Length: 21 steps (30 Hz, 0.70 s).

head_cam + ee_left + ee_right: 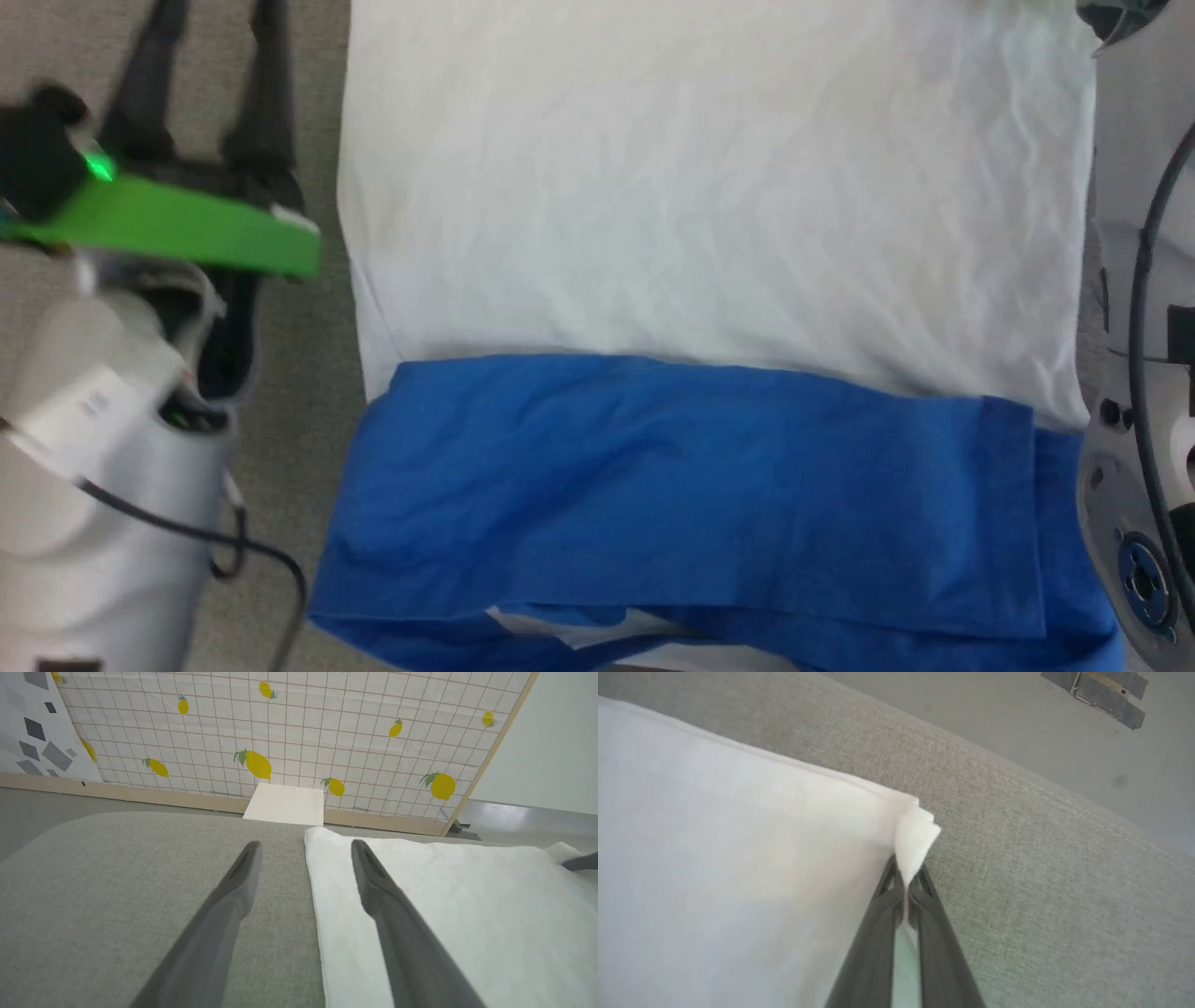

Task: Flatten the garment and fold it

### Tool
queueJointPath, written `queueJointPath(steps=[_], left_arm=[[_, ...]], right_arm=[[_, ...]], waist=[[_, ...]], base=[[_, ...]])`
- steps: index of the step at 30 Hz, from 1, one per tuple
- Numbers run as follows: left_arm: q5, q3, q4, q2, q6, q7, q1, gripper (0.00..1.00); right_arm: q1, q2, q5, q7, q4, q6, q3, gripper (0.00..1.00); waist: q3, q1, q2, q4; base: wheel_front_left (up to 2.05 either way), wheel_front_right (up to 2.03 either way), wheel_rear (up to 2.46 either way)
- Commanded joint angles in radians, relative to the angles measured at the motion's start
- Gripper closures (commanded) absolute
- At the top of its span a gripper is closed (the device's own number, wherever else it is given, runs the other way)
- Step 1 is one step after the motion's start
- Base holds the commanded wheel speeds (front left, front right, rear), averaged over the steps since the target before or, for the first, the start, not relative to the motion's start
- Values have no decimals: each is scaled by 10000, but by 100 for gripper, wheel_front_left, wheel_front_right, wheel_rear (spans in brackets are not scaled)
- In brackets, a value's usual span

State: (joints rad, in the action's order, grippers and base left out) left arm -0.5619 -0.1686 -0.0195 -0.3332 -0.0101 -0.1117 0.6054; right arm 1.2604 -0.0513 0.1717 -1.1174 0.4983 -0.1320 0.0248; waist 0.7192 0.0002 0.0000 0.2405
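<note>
The garment [709, 215] lies spread on the grey surface, its white body flat and its blue sleeves [691, 485] folded across the near part. My left gripper [210, 19] hangs open beside the garment's left edge. In the left wrist view this gripper [304, 845] straddles that edge: one finger [383, 905] is over the white cloth [444, 914], the other over bare grey fabric. My right gripper [906, 879] is shut on a layered white corner [915, 840] of the garment. The right arm [1139, 280] runs along the garment's right edge.
The grey upholstered surface [117, 882] extends left of the garment and has a rounded edge. Beyond it stands a lemon-patterned grid wall [299, 732] with a white board [285, 805] leaning at its base. A dark finger [579, 861] shows at the garment's far right corner.
</note>
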Motion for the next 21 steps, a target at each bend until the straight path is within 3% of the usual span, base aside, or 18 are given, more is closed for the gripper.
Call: queueJointPath(steps=[1, 4, 9, 15, 21], left_arm=[[-61, 86, -39, -272, -115, 398, 709, 0], [-353, 72, 360, -718, -276, 1697, 1981, 0], [-1036, -376, 1927, -1158, -385, 4737, 4195, 0], [-1254, -1213, 3587, -1544, -349, 7927, 5531, 0], [-1014, -1651, 4314, -1716, -155, 9003, 5994, 0]], right_arm=[[-142, -94, -119, -95, 107, 13, -121, 100], [-10, -75, -429, -39, 17, 13, -441, 100], [179, -49, -972, 121, -123, 13, -963, 100], [283, -16, -1693, 326, -290, 13, -1412, 100], [329, -14, -1936, 379, -442, 13, -1728, 100]], waist=[[-18, -2, 0, -366], [-53, -2, 0, -687], [-37, -2, 0, -1225], [130, -2, 0, -1687], [426, -2, 0, -1942]], base=[[0, 0, 0], [0, 0, 0], [0, 0, 0], [0, 0, 0], [0, 0, 0]])
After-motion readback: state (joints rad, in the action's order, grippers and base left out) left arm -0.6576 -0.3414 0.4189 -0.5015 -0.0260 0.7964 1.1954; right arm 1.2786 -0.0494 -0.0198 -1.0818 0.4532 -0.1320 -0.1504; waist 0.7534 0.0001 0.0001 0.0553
